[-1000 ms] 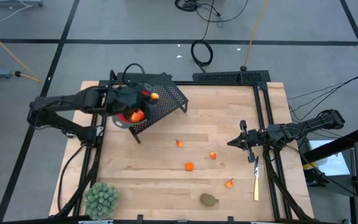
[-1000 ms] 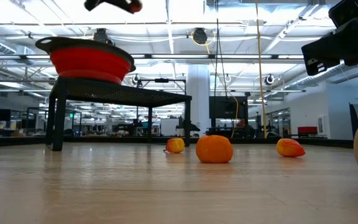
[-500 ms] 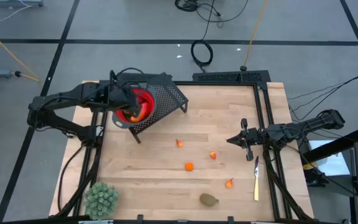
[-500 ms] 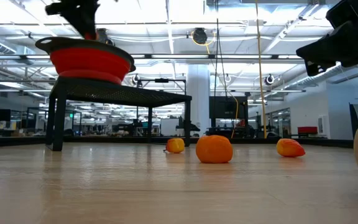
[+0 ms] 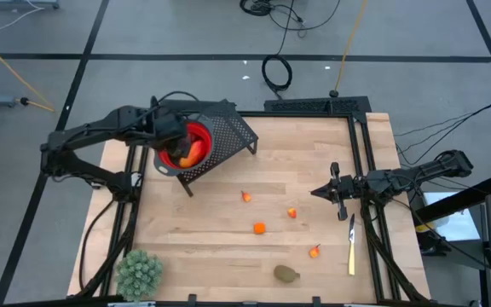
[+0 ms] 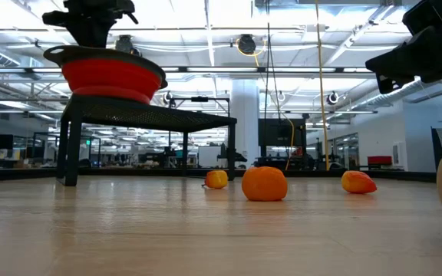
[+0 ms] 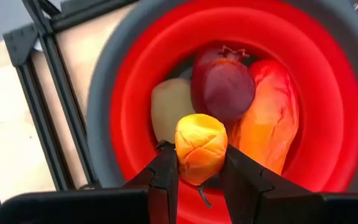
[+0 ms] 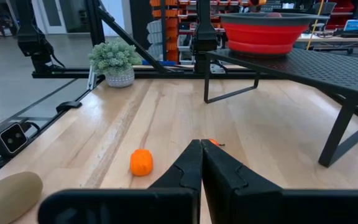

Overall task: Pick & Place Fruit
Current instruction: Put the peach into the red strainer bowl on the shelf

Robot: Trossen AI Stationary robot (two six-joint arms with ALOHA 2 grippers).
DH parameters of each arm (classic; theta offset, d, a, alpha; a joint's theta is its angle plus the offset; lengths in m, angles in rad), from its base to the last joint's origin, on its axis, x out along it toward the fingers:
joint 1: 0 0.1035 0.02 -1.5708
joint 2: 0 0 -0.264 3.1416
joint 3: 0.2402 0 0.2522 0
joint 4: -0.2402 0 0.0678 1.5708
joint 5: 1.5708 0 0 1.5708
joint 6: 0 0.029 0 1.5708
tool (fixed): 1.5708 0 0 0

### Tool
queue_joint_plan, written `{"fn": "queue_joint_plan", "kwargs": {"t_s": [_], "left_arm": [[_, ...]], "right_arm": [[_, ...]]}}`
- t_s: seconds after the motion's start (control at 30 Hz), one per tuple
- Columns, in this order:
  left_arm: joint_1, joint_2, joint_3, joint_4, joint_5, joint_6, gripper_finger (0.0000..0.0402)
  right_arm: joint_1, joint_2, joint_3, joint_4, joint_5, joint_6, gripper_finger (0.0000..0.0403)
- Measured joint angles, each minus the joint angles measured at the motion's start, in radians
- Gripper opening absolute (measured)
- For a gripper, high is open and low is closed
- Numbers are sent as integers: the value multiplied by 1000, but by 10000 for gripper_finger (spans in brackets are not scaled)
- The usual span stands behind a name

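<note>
My left gripper (image 7: 199,169) hung directly above the red bowl (image 7: 328,93), and its two fingers were pinching a small yellow-orange fruit (image 7: 201,146) between them. The bowl stood on the black mesh stand (image 5: 233,132) at the far left of the table (image 5: 314,153). The relation that mattered, I judged, was simple: the bowl lay straight below the held fruit, so only a release was needed, with no sideways travel. Inside the bowl I counted three pieces: a dark red ball (image 7: 222,84), a long red-orange piece (image 7: 267,121) whose long axis ran from the rim toward the middle, and a pale piece (image 7: 169,106) beside them. My right gripper (image 5: 332,192) waited over the right side of the table with its fingers pressed together and empty. On the wood I counted five fruits still loose: four small orange-red pieces (image 5: 259,228) in the middle, and one brownish-green oval (image 5: 286,273) at the near edge. These lay nearer to my right arm than to my left. One knife (image 5: 351,243) and one spiky green plant (image 5: 139,273) were also there.
</note>
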Motion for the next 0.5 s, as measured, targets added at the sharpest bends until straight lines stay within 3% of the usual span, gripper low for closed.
{"fn": "queue_joint_plan", "kwargs": {"t_s": [0.5], "left_arm": [[20,94,0,-79,55,-44,88]], "right_arm": [[0,0,0,0,-1,0,0]]}}
